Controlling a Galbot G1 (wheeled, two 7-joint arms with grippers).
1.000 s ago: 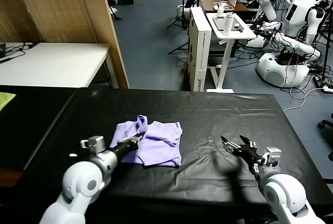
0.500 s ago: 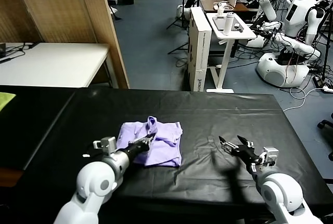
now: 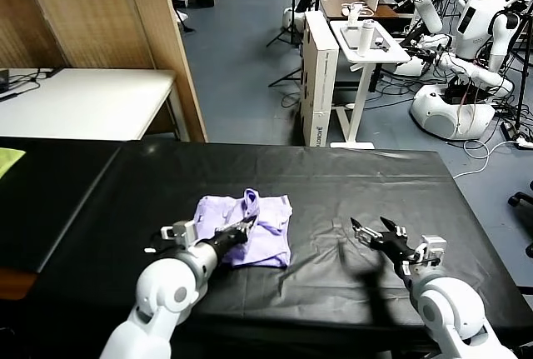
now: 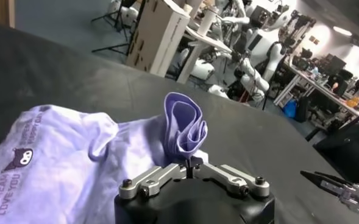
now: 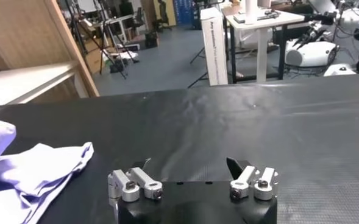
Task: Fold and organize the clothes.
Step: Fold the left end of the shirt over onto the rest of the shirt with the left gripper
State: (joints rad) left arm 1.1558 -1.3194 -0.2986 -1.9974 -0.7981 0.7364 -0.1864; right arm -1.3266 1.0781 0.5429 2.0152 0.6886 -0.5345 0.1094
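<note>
My left gripper [image 3: 246, 226] pinches the thin, wrinkled pale lavender T-shirt [image 3: 271, 241]; I'd carry it right, low, with my wide-open right gripper [image 3: 372, 234] idle.

You have a black table [image 3: 350, 177] spread across the foreground, with a white table [image 3: 83, 101] beyond its far left corner, a wooden partition [image 3: 108, 9] standing behind that, and a yellow-green cloth scrap [image 3: 8, 159] lying at the left edge of the head view. Past the far edge of the black table you see a tall white box [image 3: 318, 76] standing upright on the blue floor [image 3: 241, 59], just beside a small white stand [image 3: 366, 42] that carries a white bottle [image 3: 367, 34]. Further right, several white humanoid robots [image 3: 466, 51] stand near desks in the background.
</note>
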